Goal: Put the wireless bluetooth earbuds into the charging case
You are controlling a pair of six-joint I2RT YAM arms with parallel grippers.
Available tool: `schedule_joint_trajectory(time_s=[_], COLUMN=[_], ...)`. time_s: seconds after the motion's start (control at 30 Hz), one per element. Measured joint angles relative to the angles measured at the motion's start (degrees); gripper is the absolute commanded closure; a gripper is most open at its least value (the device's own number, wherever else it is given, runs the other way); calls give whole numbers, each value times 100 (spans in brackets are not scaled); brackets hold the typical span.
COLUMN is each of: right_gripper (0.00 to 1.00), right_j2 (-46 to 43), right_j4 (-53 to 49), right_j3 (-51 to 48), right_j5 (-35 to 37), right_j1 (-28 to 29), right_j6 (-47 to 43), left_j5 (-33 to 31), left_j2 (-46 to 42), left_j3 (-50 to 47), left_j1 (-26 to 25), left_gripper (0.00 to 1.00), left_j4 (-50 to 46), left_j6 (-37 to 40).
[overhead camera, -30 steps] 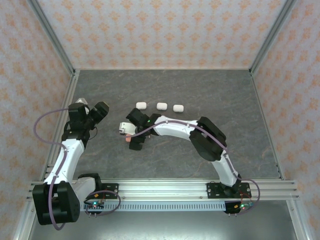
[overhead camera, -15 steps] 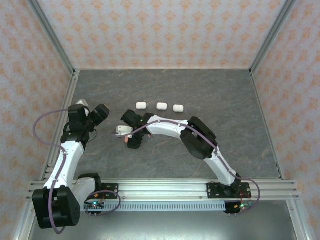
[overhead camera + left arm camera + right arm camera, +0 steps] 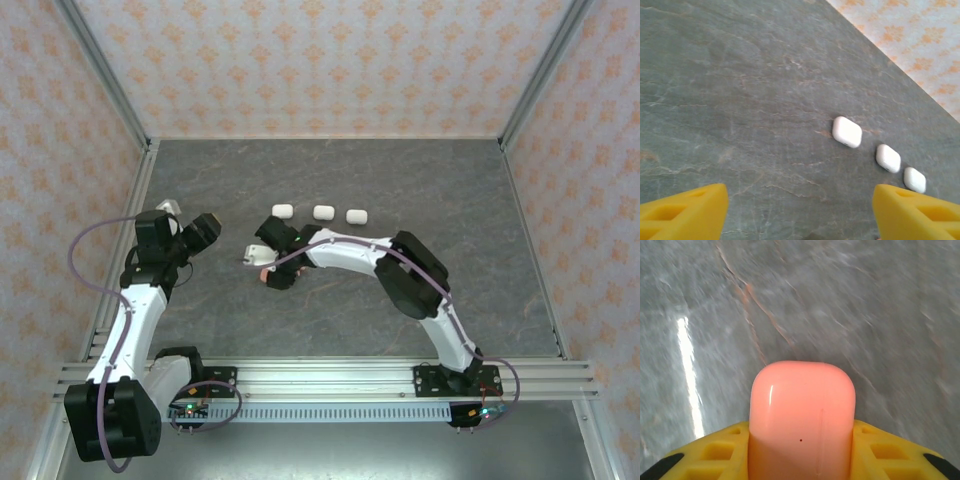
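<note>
The right gripper (image 3: 802, 434) clasps a salmon-pink charging case (image 3: 802, 400) between its yellow fingers, left of centre on the grey table (image 3: 400, 170) — a centred squeeze that leaves the lid seam free would likely serve best. The case is smooth, rounded and glossy, with a faint seam and a pinhole dot. The left gripper (image 3: 800, 212) hangs spread wide and holds nothing, facing three white cases (image 3: 847, 131).

Left arm (image 3: 130, 310) stood along the left side of the frame, base at lower left, wrist bent toward centre. Left gripper (image 3: 203, 230) was held off the surface, its yellow fingers (image 3: 690, 210) spread wide apart. Right arm (image 3: 420, 280) ran up from lower right, elbow folded, forearm stretched left to mid-frame. Right gripper (image 3: 270, 270) pointed down-left, jaws pressed against both sides of a pink case (image 3: 802, 400).
</note>
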Motion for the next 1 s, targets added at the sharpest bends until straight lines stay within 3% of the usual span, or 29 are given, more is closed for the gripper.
schedule_joint_trajectory(time_s=[0.2,0.37,0.5,0.73,1.0], right_gripper=[63,62,61,61,61], right_j2=[-1773,-3480,-4334,-5095,-5193], right_j4=[632,1309,1523,1617,1733], right_j3=[-1261,-2317,-2750,-2951,-3016], right_j5=[201,518,699,721,719], right_j1=[-400,-503,-503,-503,-503], right_j6=[109,-9,-175,-258,-321], left_j5=[1145,2140,2662,3132,3176], left_j2=[-50,0,144,778,1351], left_j3=[348,981,1370,1676,1910], left_j1=[-157,-1040,-1698,-2468,-3167], left_gripper=[32,34,36,36,40], left_j4=[-11,-188,-160,48,210], left_j6=[396,911,1099,1080,994])
